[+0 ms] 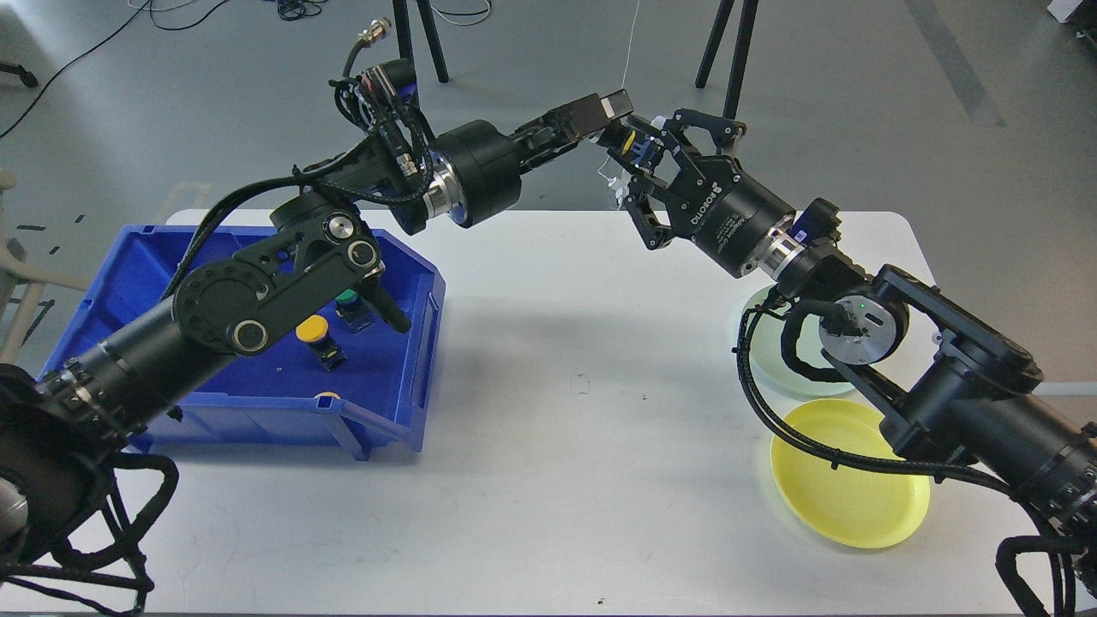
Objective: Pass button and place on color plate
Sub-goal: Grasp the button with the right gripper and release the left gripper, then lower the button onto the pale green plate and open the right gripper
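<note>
A small button (pixel 640 144) with a blue body and a yellow part hangs high above the table's far edge. My left gripper (pixel 619 116) is open beside it on the left. My right gripper (pixel 644 141) has one finger above the button and one below; I cannot tell whether they touch it. A yellow plate (pixel 848 493) lies at the front right and a pale green plate (pixel 801 386) lies behind it, partly hidden by my right arm.
A blue bin (pixel 257 407) stands at the left and holds a yellow-capped button (pixel 312 327), a green-capped button (pixel 347 300) and another yellow one (pixel 326 396) at its front wall. My left forearm crosses over the bin. Tripod legs (pixel 728 43) stand behind the table.
</note>
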Available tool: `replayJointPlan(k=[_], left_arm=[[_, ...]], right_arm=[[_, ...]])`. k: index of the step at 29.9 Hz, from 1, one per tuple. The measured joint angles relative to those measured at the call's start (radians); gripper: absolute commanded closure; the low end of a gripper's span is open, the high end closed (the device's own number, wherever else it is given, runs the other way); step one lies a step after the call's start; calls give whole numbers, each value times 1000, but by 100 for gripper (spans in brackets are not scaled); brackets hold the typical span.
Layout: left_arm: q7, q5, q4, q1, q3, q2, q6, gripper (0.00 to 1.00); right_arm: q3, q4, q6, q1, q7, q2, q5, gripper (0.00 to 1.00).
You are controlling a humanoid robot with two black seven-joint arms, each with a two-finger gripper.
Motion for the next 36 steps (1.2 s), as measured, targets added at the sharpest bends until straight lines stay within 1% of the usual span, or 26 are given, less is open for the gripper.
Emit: replayJointPlan(k=[2, 5, 8, 10, 15, 18, 22, 26, 29, 36], left_arm=[[0, 0, 0, 1, 0, -1, 0, 24], [-2, 0, 0, 3, -3, -2, 0, 15], [-4, -5, 0, 4, -12, -2, 11, 9], [-6, -9, 0, 4, -17, 0, 28, 9], [-27, -60, 12, 13, -56, 5, 56, 8], [-34, -161, 43, 17, -86, 2, 59, 3], [-35, -363, 76, 20, -130, 5, 59, 1], [-35, -523, 101, 23, -150, 13, 59, 1], [-35, -597, 119, 28, -160, 15, 58, 1], [-35, -625, 125, 33, -164, 16, 50, 1]], right_arm=[[2, -1, -1, 0, 1, -2, 1, 78], [6, -1, -1, 0, 2, -5, 1, 78], [9, -2, -1, -2, 2, -19, 1, 77], [12, -4, -1, -3, 3, -46, 1, 77], [12, -7, 4, -7, 8, -182, 0, 76], [2, -34, 5, -14, 7, -257, -28, 77], [-3, -74, 5, -76, 2, -318, -54, 77], [-21, -131, 3, -157, -1, -336, -91, 77], [-56, -219, 0, -183, -1, -327, -119, 76], [-76, -369, -5, -189, -7, -278, -123, 73]])
